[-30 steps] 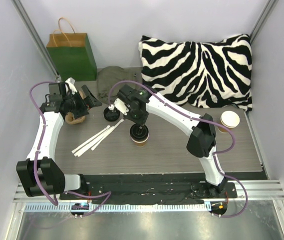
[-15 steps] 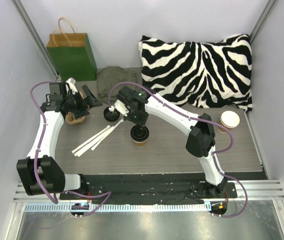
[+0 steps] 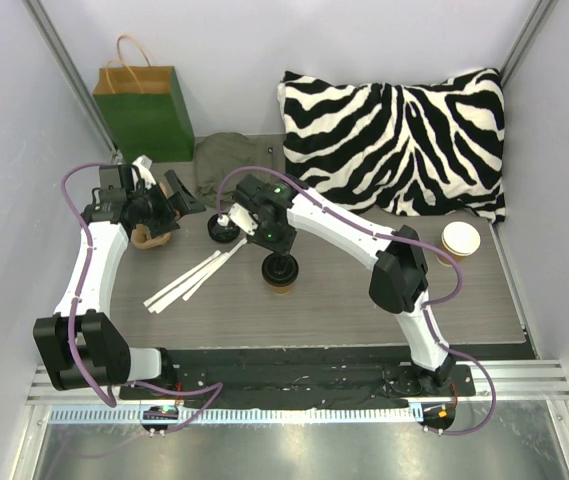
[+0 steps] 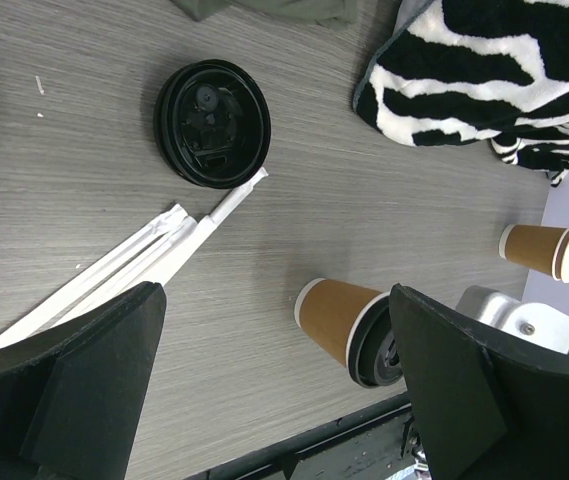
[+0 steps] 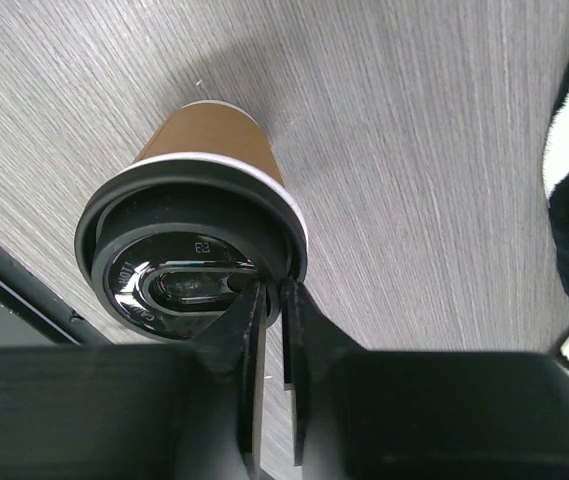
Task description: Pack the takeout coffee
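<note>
My right gripper (image 5: 271, 292) is down on the coffee (image 5: 207, 138). Its fingers are drawn narrow and press down on the rim of the black top on the 5 o'clock side of the wrist view. From overhead the coffee sits just off table centre toward 8 o'clock, directly under that gripper. Its base touches the table (image 3: 364, 305).

My left gripper (image 4: 274, 295) is spread wide with nothing in it, up near the table's 9 o'clock edge, and a tan tray (image 3: 147, 240) shows partly under that arm. A spare lid (image 3: 223, 229) lies at 10 o'clock from the coffee. The wrapped straws (image 3: 192, 278) lie at 9 o'clock from the coffee, with one tip touching the spare lid. The bag (image 3: 146, 110) stands at the far 11 o'clock corner. The open cup (image 3: 460, 241) is well apart at the 3 o'clock edge, below the pillow (image 3: 394, 130).
</note>
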{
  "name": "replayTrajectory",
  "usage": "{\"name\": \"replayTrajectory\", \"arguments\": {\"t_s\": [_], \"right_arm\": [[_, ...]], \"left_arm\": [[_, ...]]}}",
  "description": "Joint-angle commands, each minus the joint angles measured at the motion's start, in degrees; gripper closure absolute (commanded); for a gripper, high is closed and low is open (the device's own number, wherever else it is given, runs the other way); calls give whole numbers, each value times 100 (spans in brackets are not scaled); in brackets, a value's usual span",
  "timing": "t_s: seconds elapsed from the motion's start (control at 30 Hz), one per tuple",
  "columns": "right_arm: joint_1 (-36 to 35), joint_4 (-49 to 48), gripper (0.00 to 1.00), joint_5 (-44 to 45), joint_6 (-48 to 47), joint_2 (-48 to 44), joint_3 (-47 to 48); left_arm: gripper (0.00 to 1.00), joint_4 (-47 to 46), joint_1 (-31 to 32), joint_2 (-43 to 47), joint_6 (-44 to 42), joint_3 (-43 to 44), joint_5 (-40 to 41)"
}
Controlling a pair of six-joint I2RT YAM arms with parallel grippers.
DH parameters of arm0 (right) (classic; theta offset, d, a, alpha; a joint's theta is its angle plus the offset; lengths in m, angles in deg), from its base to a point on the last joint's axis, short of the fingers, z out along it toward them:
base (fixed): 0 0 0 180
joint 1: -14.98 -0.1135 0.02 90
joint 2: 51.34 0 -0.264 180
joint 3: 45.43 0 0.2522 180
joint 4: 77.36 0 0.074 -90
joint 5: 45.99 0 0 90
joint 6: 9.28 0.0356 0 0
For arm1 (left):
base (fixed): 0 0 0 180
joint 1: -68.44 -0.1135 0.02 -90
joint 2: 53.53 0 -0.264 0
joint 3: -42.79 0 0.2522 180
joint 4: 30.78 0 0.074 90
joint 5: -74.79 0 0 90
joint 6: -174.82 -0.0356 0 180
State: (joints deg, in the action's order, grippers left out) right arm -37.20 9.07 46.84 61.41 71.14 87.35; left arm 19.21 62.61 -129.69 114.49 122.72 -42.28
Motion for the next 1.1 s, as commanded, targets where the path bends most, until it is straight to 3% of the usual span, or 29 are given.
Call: {"name": "replayTrajectory", "arguments": {"t_s": [0.0,0.37,0.57,0.63,0.73,0.8,0.83,0.9,0.93,1.0,1.07], "right_arm": [[-37,-42,81,-63,77,31,138],[-29,151,50,-133,-37,-180,420],[50,362,40,-177,-239,-487,850],[164,407,40,-422,-275,-619,877],[559,319,41,-1036,-275,-944,632],[1103,144,44,-1598,4,-1190,343],[1349,47,54,-2437,198,-1269,202],[2076,-381,62,-3590,758,-1584,-471],[2272,-654,65,-4571,1006,-1726,-798],[2606,-1778,68,-5308,1907,-2251,-1905],[2599,-2804,72,-5714,2438,-2560,-2817]], "left_arm": [[0,-248,-50,-22,47,1,-176],[0,-239,-42,5,21,18,-386],[0,-292,-50,101,-172,89,-632],[0,-248,-77,163,-190,124,-677],[0,-510,-182,146,-94,-60,-1876],[0,-1150,-130,180,467,-358,-2941],[0,-1458,-69,268,722,-786,-3110],[7,-1943,255,452,1023,-1105,-3103],[10,-2083,396,679,997,-1402,-3050],[14,-2312,985,856,1154,-1702,-2875],[25,-2752,1563,971,1339,-2072,-2725]]}}
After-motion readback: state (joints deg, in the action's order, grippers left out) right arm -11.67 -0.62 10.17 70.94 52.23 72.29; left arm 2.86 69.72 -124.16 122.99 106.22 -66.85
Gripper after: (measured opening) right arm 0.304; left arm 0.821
